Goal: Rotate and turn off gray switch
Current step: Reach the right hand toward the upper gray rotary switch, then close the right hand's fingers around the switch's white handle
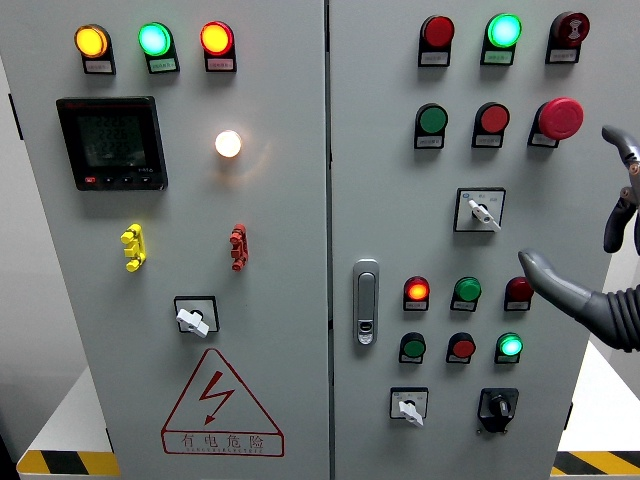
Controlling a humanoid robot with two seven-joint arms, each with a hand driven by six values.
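The right hand (600, 250) is hovering at the panel's right edge with fingers spread and holding nothing — the approach step, by the look of it, grasp not yet made. The gray switch (480, 211) is sitting just left of the upper fingers and above the extended lower finger (545, 275), untouched. Next, the hand will likely need to slide left, pinch the knob's white lever and twist. Room is tight — a red mushroom button (560, 118) above, indicator lamps (467, 291) below.
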